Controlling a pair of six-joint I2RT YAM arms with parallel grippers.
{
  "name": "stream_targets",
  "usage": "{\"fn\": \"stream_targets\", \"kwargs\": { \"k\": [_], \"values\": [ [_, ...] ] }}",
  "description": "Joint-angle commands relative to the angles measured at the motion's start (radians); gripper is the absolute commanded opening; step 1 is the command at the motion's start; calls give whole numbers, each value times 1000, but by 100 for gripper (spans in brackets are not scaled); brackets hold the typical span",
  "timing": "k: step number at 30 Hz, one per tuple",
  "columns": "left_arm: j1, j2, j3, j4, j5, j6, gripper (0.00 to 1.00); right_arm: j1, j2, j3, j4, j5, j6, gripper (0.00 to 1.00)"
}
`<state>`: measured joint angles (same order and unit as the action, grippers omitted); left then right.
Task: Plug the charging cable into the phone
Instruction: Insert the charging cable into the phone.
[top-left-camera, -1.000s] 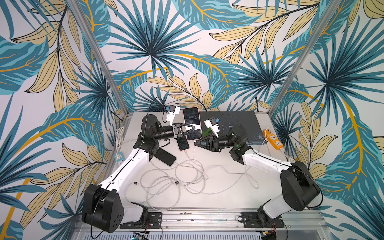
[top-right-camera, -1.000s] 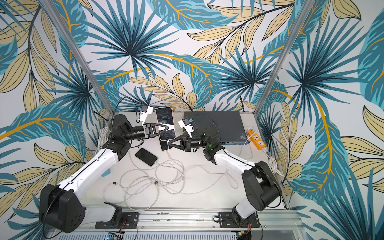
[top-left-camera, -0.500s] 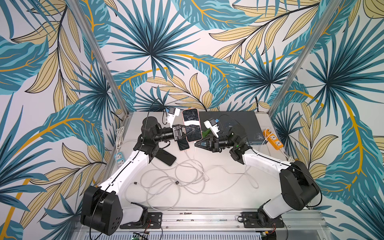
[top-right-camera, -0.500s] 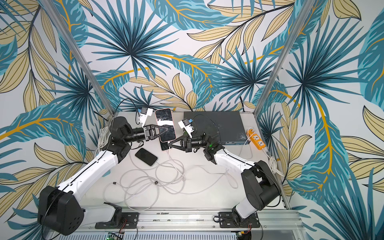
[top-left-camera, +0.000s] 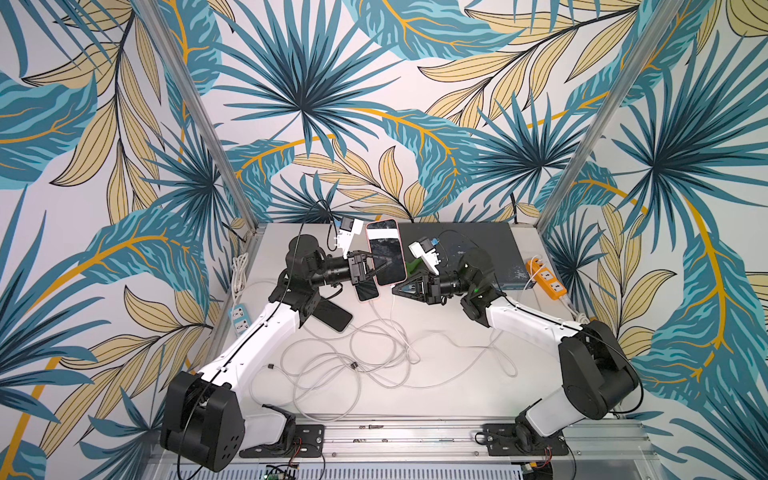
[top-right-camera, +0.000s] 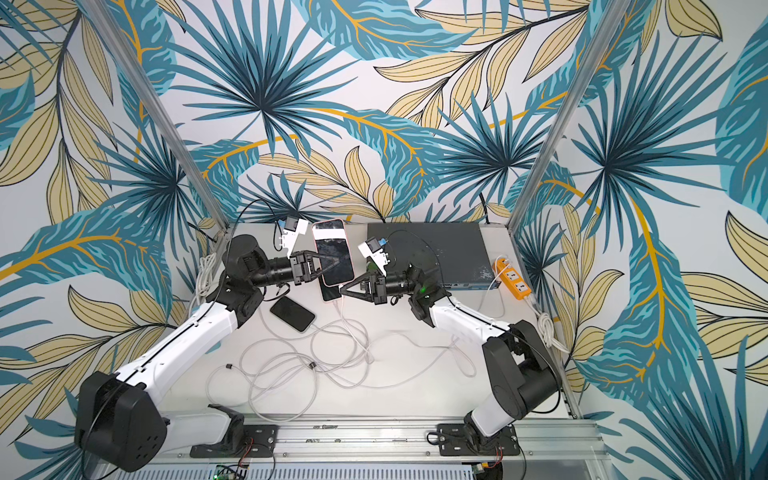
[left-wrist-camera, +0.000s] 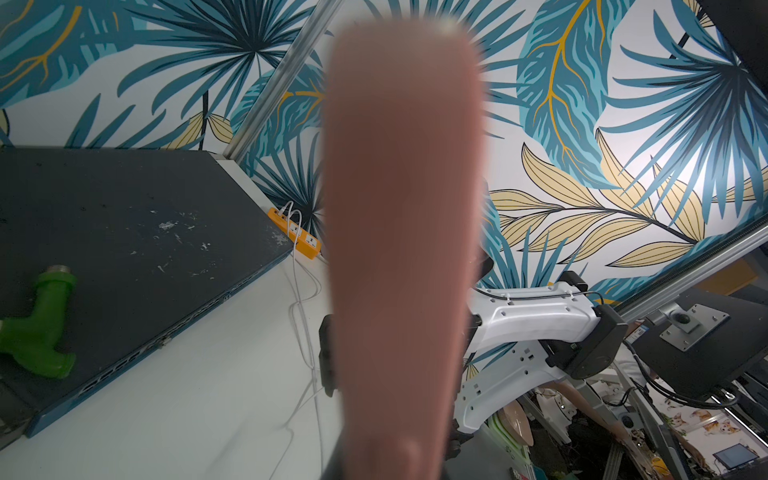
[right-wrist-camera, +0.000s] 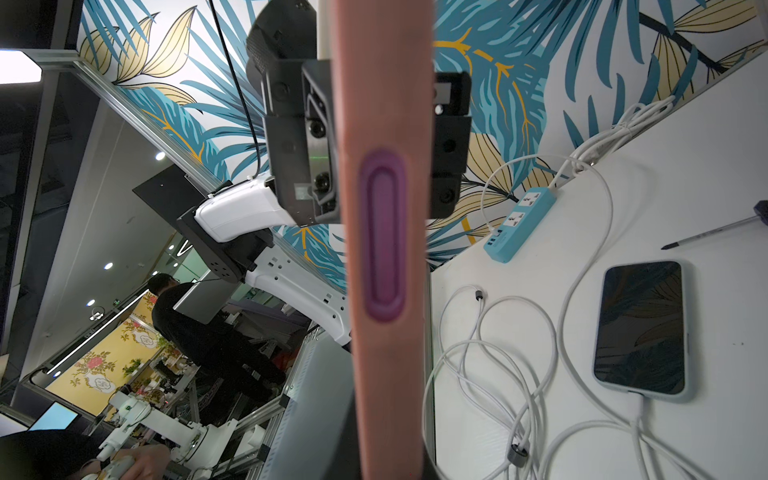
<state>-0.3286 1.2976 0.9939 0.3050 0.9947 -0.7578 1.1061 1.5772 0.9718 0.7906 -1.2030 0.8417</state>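
- The left tool (top-left-camera: 381, 264) is closed on the pink-cased phone (top-left-camera: 392, 249), its black fingers lying across the lower part of the screen. It holds the phone up off the bench (top-left-camera: 457, 374) in the upper middle of both top views.
- The phone's screen faces the camera, with its long side running up the frame (top-right-camera: 332, 245).
- In the left wrist view the phone is only a blurred pink strip (left-wrist-camera: 399, 249) down the centre.
- In the right wrist view the phone stands edge-on, with a purple side button (right-wrist-camera: 381, 232) at mid-frame.
- The right tool (top-left-camera: 397, 289) is closed and points toward the phone's lower right corner, just beside it.
- The white charging cable (top-left-camera: 394, 311) rises from the bench to this tool's tip. The plug is too small to make out, and whether it touches the phone cannot be told.
- A second phone (top-left-camera: 368, 291) lies on the bench just below the held one, with a white cable at its lower end.
- A black phone (top-left-camera: 332, 316) lies left of centre, partly under the left arm.
- Loose loops of white cable (top-left-camera: 353, 361) spread over the middle of the bench.
- A dark flat box (top-left-camera: 478, 241) sits at the upper right of the bench, and a green pipe fitting (left-wrist-camera: 37, 328) rests on it.
- An orange power strip (top-left-camera: 546, 280) lies at the right edge, and a blue power strip (top-left-camera: 239, 318) at the left edge.
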Motion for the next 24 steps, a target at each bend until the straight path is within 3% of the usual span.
{"fn": "stream_targets", "kwargs": {
  "k": [1, 24],
  "values": [
    [-34, -22, -59, -136, 119, 42, 0, -39, -11, 61, 104, 105, -16, 0],
    [-44, 17, -82, -168, 109, 57, 0, -82, 33, 184, -10, 137, -149, 0]
  ]
}}
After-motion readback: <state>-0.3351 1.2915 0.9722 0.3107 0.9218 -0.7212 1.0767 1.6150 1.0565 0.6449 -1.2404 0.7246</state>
